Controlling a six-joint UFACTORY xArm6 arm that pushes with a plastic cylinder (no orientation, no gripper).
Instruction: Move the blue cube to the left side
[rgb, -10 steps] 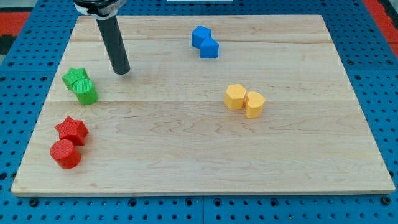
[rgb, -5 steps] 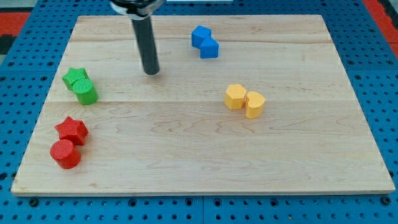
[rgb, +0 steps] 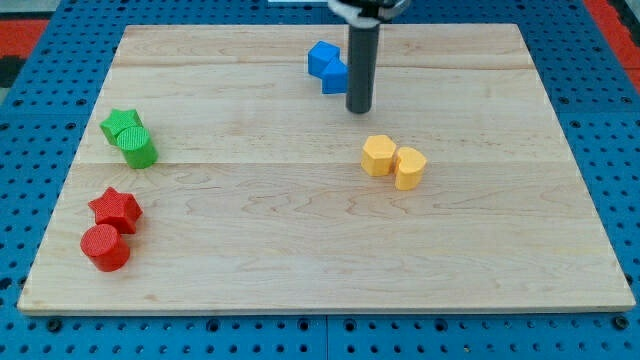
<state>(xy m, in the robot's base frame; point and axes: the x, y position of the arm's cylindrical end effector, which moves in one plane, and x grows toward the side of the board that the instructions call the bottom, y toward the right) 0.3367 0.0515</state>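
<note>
The blue cube (rgb: 335, 76) sat near the board's (rgb: 300, 250) top edge, touching a second blue block (rgb: 321, 57) at its lower right. My tip (rgb: 359, 108) stood just right of and below the cube, apparently placed to shove it toward the view's left. There were no jaws: the rod held nothing, and contact with the cube could not be judged. Yellow blocks (rgb: 393, 160) lay below.

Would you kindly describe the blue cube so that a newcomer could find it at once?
Look along the wooden board near the view's top edge, where two blue blocks touch. The blue cube is the upper, left-hand one; its neighbour, the other blue block, sits further down and right, right beside my tip.
</note>
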